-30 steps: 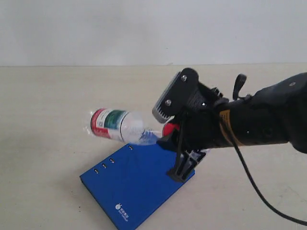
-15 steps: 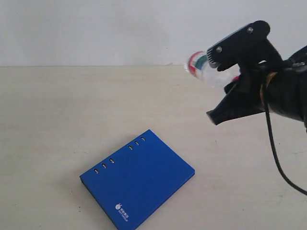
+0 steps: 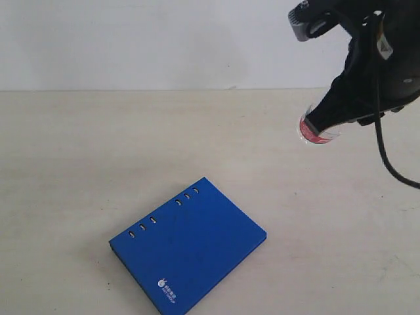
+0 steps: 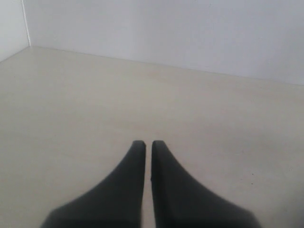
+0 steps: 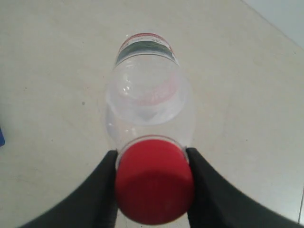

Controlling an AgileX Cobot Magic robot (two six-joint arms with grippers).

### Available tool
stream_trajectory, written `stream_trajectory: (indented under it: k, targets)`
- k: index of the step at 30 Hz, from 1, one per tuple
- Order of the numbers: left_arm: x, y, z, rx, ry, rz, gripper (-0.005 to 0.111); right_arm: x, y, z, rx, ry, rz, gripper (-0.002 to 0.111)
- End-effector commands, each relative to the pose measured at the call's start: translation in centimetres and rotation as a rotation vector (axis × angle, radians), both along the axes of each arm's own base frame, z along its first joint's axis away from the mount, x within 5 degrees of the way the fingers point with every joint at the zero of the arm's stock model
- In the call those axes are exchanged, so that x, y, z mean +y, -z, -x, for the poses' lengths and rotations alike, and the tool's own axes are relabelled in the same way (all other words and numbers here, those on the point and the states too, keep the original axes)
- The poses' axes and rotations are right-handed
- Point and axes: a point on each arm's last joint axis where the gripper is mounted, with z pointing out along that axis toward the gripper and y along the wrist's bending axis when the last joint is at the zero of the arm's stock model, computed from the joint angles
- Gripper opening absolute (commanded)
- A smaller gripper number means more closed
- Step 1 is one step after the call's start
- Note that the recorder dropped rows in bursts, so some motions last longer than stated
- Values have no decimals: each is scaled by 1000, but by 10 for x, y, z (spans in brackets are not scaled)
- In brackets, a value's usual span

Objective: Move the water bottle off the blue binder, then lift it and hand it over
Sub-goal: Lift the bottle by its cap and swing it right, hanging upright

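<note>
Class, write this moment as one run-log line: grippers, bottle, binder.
right gripper: shut on water bottle, held aloft | left gripper: shut, empty | blue binder: flat, uncovered

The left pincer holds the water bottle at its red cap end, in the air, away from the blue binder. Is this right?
No: the right pincer, not the left, grips the water bottle at its red cap end; the right wrist view shows it. The left pincer is shut and empty. The rest is correct: in the air, away from the blue binder.
</note>
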Motion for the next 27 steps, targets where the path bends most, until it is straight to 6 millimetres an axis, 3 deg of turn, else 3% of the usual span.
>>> stream_trajectory:
  k: [1, 4, 9, 14, 21, 25, 27]
  targets:
    - [0, 0, 0, -11, 6, -2, 4, -3, -16, 2, 13, -6, 21, 0]
    - [0, 0, 0, -11, 6, -2, 4, -4, -5, -3, 128, -17, -26, 0]
    - [0, 0, 0, -11, 6, -2, 4, -28, 22, -36, 295, 59, -88, 0]
    - [0, 0, 0, -11, 6, -2, 4, -55, 10, -62, 354, 143, -112, 0]
    - [0, 0, 0, -11, 6, -2, 4, -68, -11, -102, 311, 129, -284, 0]
    - [0, 0, 0, -11, 6, -2, 4, -83, -3, -130, 302, 236, -308, 0]
    - [0, 0, 0, -11, 6, -2, 4, -94, 17, -142, 345, 300, -313, 0]
